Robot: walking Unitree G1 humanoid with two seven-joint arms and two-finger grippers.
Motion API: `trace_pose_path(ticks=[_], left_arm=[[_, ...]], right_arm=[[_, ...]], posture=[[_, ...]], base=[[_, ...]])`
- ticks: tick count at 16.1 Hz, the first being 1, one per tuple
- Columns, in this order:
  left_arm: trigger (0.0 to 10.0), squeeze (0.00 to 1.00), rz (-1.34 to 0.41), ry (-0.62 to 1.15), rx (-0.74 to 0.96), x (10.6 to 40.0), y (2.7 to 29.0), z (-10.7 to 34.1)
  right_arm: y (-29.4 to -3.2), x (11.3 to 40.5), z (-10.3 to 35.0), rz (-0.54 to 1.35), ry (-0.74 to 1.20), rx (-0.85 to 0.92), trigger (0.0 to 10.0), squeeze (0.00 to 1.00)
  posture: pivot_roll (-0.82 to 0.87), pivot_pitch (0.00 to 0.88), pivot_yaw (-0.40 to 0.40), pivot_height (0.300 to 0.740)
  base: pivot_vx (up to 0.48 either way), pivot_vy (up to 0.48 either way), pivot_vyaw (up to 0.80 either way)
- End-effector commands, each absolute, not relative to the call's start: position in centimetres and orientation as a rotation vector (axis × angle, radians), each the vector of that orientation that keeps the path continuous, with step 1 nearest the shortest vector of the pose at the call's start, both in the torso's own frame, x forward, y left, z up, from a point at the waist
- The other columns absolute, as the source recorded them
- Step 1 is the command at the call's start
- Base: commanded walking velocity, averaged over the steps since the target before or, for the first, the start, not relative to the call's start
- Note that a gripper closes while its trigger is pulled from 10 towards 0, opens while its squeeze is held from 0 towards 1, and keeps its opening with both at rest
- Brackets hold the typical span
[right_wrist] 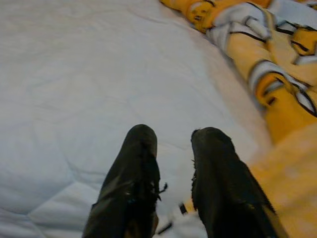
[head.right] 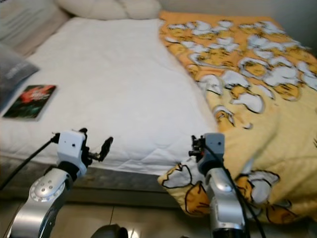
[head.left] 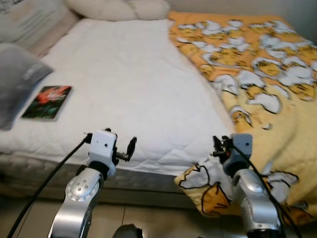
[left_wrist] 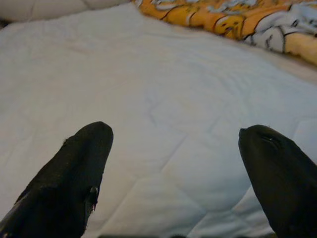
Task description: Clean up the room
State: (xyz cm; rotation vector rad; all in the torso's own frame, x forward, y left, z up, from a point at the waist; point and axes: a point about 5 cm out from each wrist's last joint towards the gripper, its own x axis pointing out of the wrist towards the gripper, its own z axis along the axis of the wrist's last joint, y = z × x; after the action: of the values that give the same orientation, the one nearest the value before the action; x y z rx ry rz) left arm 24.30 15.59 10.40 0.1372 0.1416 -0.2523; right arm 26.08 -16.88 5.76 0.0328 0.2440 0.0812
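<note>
A bed with a white quilted sheet [head.left: 129, 84] lies before me. A yellow blanket [head.left: 257, 64] printed with cartoon eggs covers its right side and hangs over the near edge. A dark book [head.left: 48, 101] with a red picture lies on the sheet at the left. My left gripper [head.left: 130, 148] hovers at the bed's near edge, and its fingers [left_wrist: 84, 163] stand wide apart and hold nothing. My right gripper [head.left: 218, 145] is over the blanket's near corner. Its fingers [right_wrist: 138, 163] are close together with a narrow gap and hold nothing.
A grey pillow [head.left: 17, 79] lies at the left edge beside the book. Cream pillows [head.left: 119, 9] sit at the head of the bed. The mattress side [head.left: 29, 171] and a strip of tiled floor [head.left: 148, 218] are below my arms.
</note>
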Motion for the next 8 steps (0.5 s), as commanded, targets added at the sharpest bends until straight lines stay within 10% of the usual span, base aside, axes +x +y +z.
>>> trace_pose_path(ticks=[1, 4, 5, 8], left_arm=[[10.0, 0.0, -0.232, 0.139, 0.14, 24.54, 15.98, 10.38], [10.0, 0.0, -0.224, 0.128, 0.137, 24.65, 15.96, 10.46], [10.0, 0.0, -0.224, 0.126, 0.135, 24.63, 15.92, 10.45], [10.0, 0.0, -0.224, 0.123, 0.122, 24.4, 15.77, 10.35]], right_arm=[[-16.22, 25.98, 5.9, 0.101, 0.246, 0.011, 10.0, 1.0], [-16.34, 26.01, 5.67, 0.075, 0.304, 0.003, 10.0, 0.91], [-16.29, 25.98, 5.78, 0.076, 0.305, -0.002, 10.0, 0.0], [-15.82, 25.98, 6.03, 0.097, 0.312, -0.035, 10.0, 0.0]], posture=[[0.1, 0.0, 0.029, 0.74], [0.11, 0.0, 0.022, 0.74], [0.11, 0.0, 0.02, 0.74], [0.11, 0.0, 0.016, 0.74]], base=[[0.281, 0.0, 0.0], [0.296, 0.0, -0.52], [0.292, 0.0, -0.78], [0.299, 0.0, 0.0]])
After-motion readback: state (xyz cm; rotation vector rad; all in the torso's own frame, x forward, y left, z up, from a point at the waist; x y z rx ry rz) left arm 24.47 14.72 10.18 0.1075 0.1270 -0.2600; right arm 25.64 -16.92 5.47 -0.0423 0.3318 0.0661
